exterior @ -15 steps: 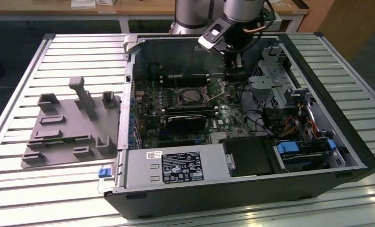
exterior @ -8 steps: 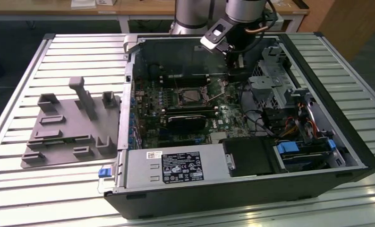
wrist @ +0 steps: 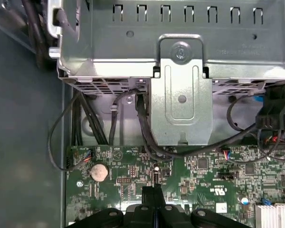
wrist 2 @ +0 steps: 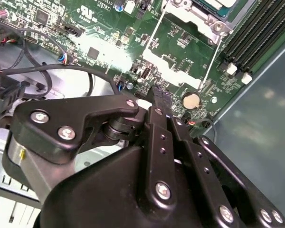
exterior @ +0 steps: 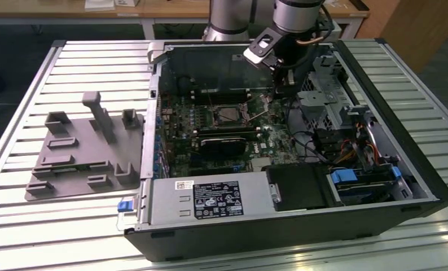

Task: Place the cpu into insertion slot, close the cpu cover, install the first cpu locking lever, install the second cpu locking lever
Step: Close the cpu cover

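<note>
The insertion slot [exterior: 228, 114] is a silver-rimmed square socket in the middle of the motherboard inside the open computer case. A grey square, the cpu [exterior: 228, 116], lies in it, with the cpu cover's [exterior: 241, 107] silver frame swung open to the exterior view's right of it. One corner of the socket [wrist 2: 213, 9] appears in the second wrist view. The open cover's two thin silver sides run from it across the board. My gripper [exterior: 286, 84] hangs over the board to the exterior view's right of the socket. Its black fingertips [wrist: 154, 192] [wrist 2: 159, 95] are pressed together with nothing between them.
A metal drive cage [wrist: 180, 95] and loose cables [wrist: 142, 118] stand just beyond the gripper. A coin battery [wrist: 99, 172], memory slots [wrist 2: 256, 33] and a black heatsink [exterior: 220, 148] are close by. A grey fixture tray [exterior: 81, 152] lies at the exterior view's left.
</note>
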`<state>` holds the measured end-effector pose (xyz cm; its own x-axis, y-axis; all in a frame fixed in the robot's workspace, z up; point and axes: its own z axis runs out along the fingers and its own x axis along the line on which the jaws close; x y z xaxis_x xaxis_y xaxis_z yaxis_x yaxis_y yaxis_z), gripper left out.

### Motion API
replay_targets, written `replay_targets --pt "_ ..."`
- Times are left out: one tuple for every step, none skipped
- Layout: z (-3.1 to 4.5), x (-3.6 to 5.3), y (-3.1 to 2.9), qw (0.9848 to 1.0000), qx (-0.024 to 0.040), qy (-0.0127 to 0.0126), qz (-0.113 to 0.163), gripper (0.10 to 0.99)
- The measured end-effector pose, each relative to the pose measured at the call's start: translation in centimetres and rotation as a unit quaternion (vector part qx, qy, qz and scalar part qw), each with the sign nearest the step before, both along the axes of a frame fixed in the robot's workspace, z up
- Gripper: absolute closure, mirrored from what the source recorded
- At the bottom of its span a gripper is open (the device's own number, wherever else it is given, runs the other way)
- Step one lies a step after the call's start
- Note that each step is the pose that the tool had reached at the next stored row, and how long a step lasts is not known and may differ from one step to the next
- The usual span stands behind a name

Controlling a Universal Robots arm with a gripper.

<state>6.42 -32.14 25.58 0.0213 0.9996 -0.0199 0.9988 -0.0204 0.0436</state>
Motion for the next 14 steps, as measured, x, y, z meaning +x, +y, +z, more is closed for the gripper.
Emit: replay_targets --pt "-0.15 0.03 0.0 1.0 0.0 0.0 0.0 0.984" --pt "-0.31 0.05 0.0 1.0 0.0 0.0 0.0 0.984" --pt "-0.46 0.06 0.0 1.0 0.0001 0.0 0.0 0.984" --pt "-0.62 0.07 0.01 1.0 0.0 0.0 0.0 0.984" --pt "-0.77 0.08 0.01 1.0 0.0 0.0 0.0 0.984" --pt "-0.93 0.09 0.02 1.0 0.0 0.0 0.0 0.984" --pt "-1.09 0.09 0.04 1.0 0.0 0.0 0.0 0.984" --pt "-1.22 0.09 0.06 1.0 0.0 0.0 0.0 0.984" --pt "-1.31 0.1 0.07 1.0 0.0001 -0.0001 0.0 0.984" --pt "-1.38 0.1 0.08 1.0 0.0 0.0 0.0 0.984" --pt "-1.46 0.1 0.09 1.0 0.0 0.0 0.0 0.984" --pt "-1.53 0.11 0.1 1.0 0.0 0.0 0.0 0.984" --pt "-1.63 0.12 0.12 1.0 0.0 0.0 0.0 0.984" --pt "-1.74 0.12 0.14 1.0 0.0 0.0 0.0 0.984"
